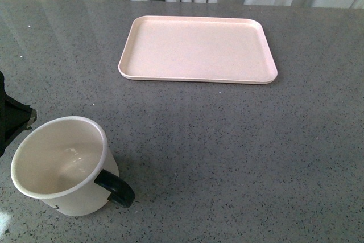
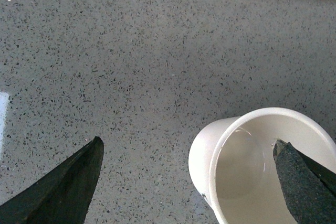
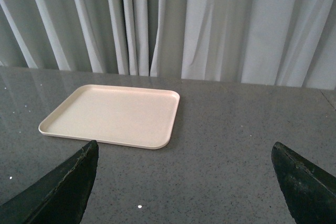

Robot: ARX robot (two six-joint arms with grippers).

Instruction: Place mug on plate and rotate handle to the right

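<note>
Mug (image 1: 60, 166) sits upright on the grey speckled table (image 1: 227, 152), near-left in the front view, well apart from the plate (image 1: 198, 48), which lies flat at the far centre. Handle (image 1: 116, 189) sticks out toward the near right. The left gripper (image 2: 187, 141) is spread wide. In the left wrist view, one of its fingers (image 2: 302, 182) overlaps the mug's open mouth and the other is out over bare table, so one side of the mug's wall falls between them. We cannot tell if the finger touches the rim. The front view shows only a dark bit of that gripper at the left edge, just beside the mug. The left wrist view hides the handle and catches just a corner of the plate, while the front view gives both in full. The right gripper (image 3: 182, 148) is also spread wide with nothing between its fingers, and it hangs over the table facing the plate and the pale curtains (image 3: 210, 24). The mug does not show in the right wrist view.
</note>
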